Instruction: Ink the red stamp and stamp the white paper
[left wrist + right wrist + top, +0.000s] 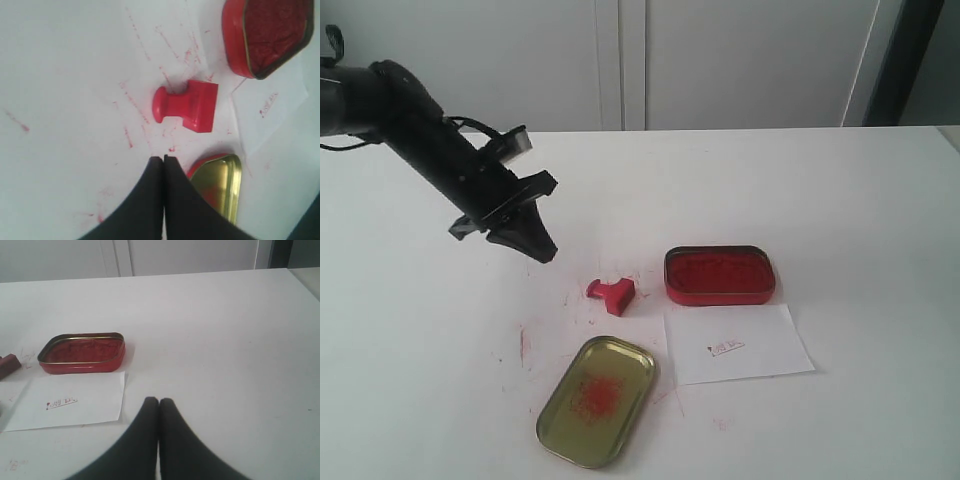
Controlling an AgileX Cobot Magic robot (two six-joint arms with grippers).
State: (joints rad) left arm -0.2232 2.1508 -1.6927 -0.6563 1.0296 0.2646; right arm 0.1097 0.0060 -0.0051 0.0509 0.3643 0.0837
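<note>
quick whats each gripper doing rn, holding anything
Left gripper: closed, holding nothing; the red stamp lies loose, apart from it.
Right gripper: closed, holding nothing.

White tabletop [840,200]; pale cabinet doors [740,60] behind.

No word, number or brand can be read anywhere. The only printed sign is a tiny red stamped mark [726,347] on the small plain white rectangular paper sheet [765,335], which lies toward the counter's near edge in the exterior view, right of the middle. The mark looks like a short, slightly slanted row of red characters with a red line beneath, left of the sheet's centre. In all three views it is too small and blurred to make out.
</note>
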